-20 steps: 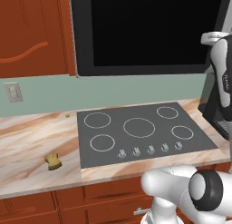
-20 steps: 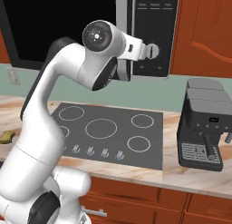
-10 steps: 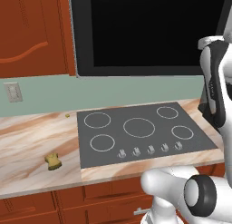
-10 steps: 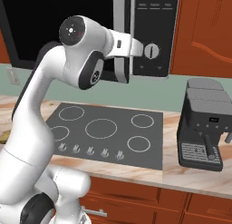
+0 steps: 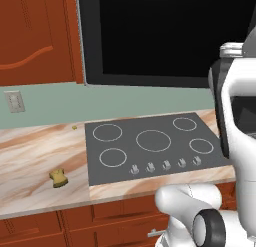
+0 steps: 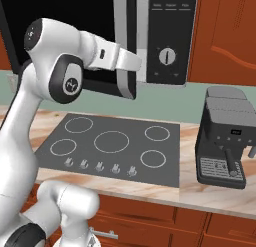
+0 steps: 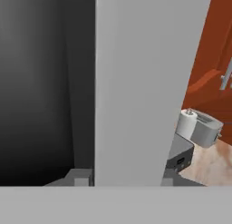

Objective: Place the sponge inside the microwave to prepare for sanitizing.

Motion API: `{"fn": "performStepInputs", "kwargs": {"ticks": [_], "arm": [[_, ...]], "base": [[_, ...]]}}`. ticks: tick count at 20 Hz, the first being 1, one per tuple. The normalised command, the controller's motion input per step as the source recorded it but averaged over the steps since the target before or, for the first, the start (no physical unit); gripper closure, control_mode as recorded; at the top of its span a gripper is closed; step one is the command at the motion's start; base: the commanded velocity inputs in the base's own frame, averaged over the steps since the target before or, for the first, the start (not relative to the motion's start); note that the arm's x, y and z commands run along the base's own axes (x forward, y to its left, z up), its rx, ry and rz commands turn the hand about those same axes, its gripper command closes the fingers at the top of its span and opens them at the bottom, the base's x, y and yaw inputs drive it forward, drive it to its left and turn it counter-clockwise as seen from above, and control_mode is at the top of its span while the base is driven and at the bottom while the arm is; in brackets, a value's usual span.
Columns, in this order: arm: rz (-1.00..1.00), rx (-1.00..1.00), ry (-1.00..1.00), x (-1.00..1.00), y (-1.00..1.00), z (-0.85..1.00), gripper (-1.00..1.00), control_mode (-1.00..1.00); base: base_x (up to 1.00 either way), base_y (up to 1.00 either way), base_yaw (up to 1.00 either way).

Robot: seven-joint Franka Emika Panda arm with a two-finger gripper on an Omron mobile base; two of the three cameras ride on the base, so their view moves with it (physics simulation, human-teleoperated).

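The sponge [image 5: 59,178], a small mustard-yellow lump, lies on the marble counter [image 5: 35,156] left of the cooktop, far from the arm. Above the cooktop hangs the microwave [image 5: 165,36], whose dark glass door [image 6: 126,86] stands slightly ajar beside the black knob panel [image 6: 167,36]. My forearm reaches across to the door's free edge. In the hand view the door's grey edge [image 7: 136,82] runs up between the tips of my gripper [image 7: 124,177], which is shut on it, with dark interior to its left.
A black cooktop [image 5: 150,143] with a row of knobs fills the counter's middle. The coffee machine [image 6: 222,136] stands on the right, with a toaster [image 7: 199,125] beyond. A tiny yellowish speck [image 5: 74,127] lies near the back wall. Wooden cabinets flank the microwave.
My arm has drawn back and to the left in the right base view, and the microwave door's free edge has swung outward with it. The sponge has not moved.
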Motion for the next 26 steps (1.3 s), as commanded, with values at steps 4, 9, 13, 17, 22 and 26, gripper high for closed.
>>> {"fn": "performStepInputs", "kwargs": {"ticks": [4, 9, 13, 17, 22, 26], "arm": [[-0.35, 0.0, 0.0, -0.48, 0.48, 0.0, 1.0, -1.0], [-0.28, 0.0, 0.01, -0.46, 0.52, 0.0, 1.0, -1.0], [-0.27, 0.0, 0.0, -0.57, 0.53, 0.0, 1.0, -1.0], [-0.24, 0.0, 0.0, -0.26, 0.18, -0.1, 1.0, -1.0], [-0.23, 0.0, 0.04, -0.17, 0.19, -0.05, 1.0, -1.0], [-0.07, 0.0, 0.0, -0.05, 0.07, 0.0, -1.0, -1.0]], "base": [[0.0, 0.0, 0.0], [0.0, 0.0, 0.0], [0.0, 0.0, 0.0], [0.0, 0.0, 0.0], [0.0, 0.0, 0.0], [0.0, 0.0, 0.0]]}}
